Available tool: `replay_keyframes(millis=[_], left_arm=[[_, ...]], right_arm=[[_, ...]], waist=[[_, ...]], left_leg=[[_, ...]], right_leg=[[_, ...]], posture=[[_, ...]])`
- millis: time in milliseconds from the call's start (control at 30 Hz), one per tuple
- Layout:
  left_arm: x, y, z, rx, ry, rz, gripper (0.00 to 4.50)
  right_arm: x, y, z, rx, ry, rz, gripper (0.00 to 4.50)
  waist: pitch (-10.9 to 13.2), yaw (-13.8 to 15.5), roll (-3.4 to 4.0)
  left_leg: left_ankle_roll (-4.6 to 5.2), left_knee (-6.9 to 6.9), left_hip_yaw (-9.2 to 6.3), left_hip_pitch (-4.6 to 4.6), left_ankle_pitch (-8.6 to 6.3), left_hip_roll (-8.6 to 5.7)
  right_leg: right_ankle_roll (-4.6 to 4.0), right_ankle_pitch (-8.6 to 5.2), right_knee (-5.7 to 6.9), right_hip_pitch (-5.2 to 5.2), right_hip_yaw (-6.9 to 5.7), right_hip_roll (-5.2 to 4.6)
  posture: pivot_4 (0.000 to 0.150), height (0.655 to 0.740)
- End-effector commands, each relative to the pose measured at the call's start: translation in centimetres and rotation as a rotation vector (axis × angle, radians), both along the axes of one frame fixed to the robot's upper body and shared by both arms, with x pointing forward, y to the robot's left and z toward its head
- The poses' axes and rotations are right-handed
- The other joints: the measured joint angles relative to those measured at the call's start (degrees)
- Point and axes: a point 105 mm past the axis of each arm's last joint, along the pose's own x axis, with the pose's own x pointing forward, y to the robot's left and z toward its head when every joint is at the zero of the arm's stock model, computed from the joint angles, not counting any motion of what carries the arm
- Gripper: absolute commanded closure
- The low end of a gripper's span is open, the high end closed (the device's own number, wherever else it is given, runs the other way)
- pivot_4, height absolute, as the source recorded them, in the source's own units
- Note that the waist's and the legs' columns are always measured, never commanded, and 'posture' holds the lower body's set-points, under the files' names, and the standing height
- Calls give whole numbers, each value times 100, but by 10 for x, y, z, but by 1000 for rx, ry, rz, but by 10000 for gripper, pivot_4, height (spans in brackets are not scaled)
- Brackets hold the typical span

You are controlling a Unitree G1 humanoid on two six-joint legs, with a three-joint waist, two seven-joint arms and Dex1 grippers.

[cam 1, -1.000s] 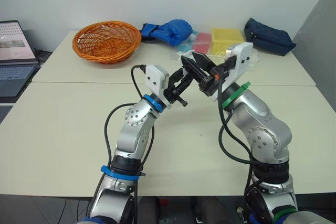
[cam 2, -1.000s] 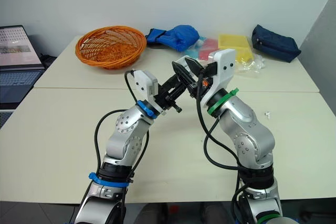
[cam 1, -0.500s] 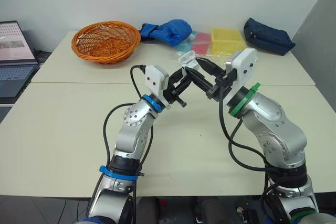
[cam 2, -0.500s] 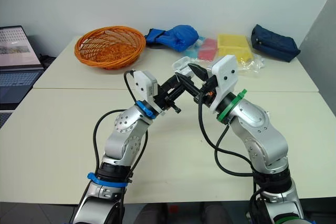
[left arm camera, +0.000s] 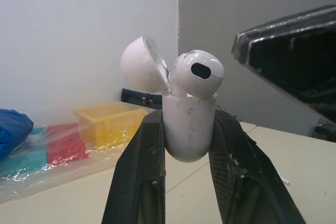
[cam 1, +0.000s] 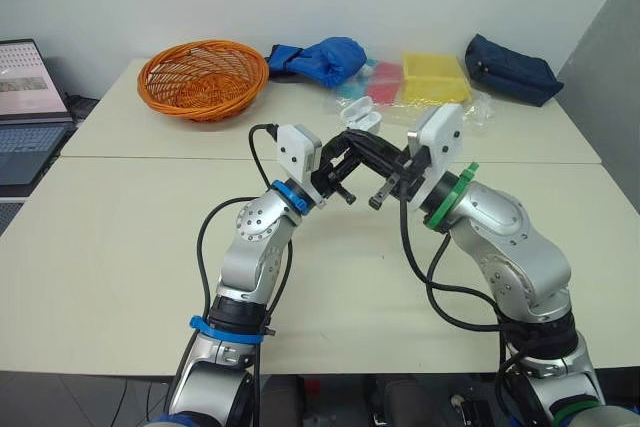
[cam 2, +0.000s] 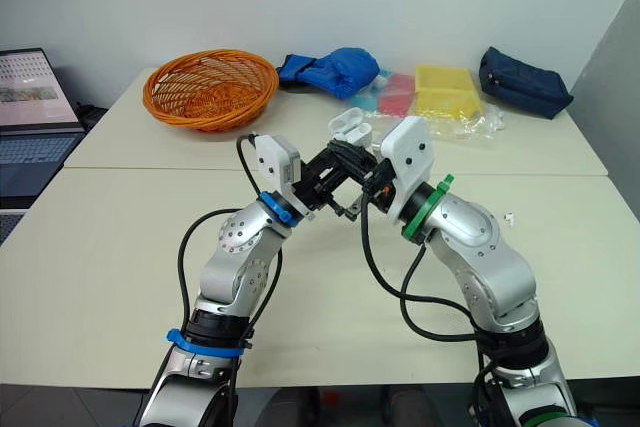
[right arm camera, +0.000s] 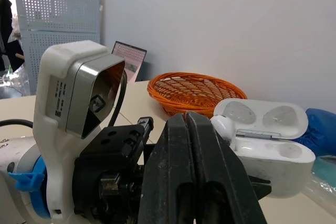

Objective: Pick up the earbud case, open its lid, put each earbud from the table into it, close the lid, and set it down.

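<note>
The earbud case [left arm camera: 190, 137] is being held above the table [cam 1: 130, 247] by the left gripper [left arm camera: 189, 121], between the two arms and well clear of the tabletop. The lower half of the white case is being squeezed between the two black fingers [left arm camera: 142, 171], one on each side, so the gripper is clamped on the case. The case is being kept upright, with its lid [left arm camera: 140, 64] swung open and tipped back. One earbud [left arm camera: 197, 72] is sitting in the open case, its rounded head poking above the rim.

The right gripper [right arm camera: 187, 121] is being held close beside the case, pointing towards the left wrist. Its fingers are pressed flat together with nothing seen between them. Whether it is touching the case cannot be told.

A tiny white object [cam 2: 509, 216] is lying on the table on the right arm's outer side, too small to identify. An orange basket [cam 1: 203, 77], a yellow box [cam 1: 433, 77] and a laptop [cam 1: 25, 97] are sitting at the far end, well apart from both grippers.
</note>
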Motion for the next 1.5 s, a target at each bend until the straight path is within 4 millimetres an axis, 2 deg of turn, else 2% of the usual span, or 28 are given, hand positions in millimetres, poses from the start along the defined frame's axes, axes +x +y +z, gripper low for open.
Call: replay_keyframes(millis=[33, 333, 633, 1133, 1333, 1433, 1500], left_arm=[[-7, -2, 14, -16, -54, -11, 37573], [-7, -1, 13, -13, -55, -13, 37573], [-7, -3, 14, -17, -57, -19, 37573], [-8, -4, 14, -18, -54, -26, 37573], [-5, 0, 12, -25, -39, -9, 37573], [-6, 1, 12, -23, -40, -7, 37573], [-6, 1, 12, -24, -39, -6, 37573]], right_arm=[[-1, 3, 7, -10, -31, 0, 44700], [8, -8, 14, 75, 10, -59, 44700], [7, -9, 14, 87, 20, -68, 44700], [-1, 0, 11, 48, 16, -6, 44700], [-18, -15, 10, 5, -18, 30, 44700], [-19, -26, 10, -29, -23, -5, 39343], [-15, -31, 15, -25, -34, -39, 33017]], waist=[[0, 0, 0], [0, 1, 0], [0, 1, 0], [0, 1, 0], [0, 7, 0], [0, 8, 0], [0, 4, 0]], left_leg=[[0, 0, 0, 0, 0, 0], [0, 0, 0, 0, 0, 0], [0, 0, 0, 0, 0, 1], [0, 0, 0, 0, 0, 0], [0, -1, -1, -1, 0, 0], [0, 1, 0, -1, 0, -2], [0, 2, 0, 1, 0, -2]], right_leg=[[0, 0, 0, 0, 0, 0], [0, 0, 0, 0, 0, 0], [0, 0, 0, 0, -1, 0], [0, 0, 1, 0, 0, 0], [0, 0, -4, 1, -1, 0], [0, 0, -4, 3, -1, -2], [0, 0, -2, 4, -1, -2]], posture=[[1500, 7400], [1500, 7400], [1500, 7400], [1500, 7400], [1500, 7400], [1500, 7400], [1500, 7400]])
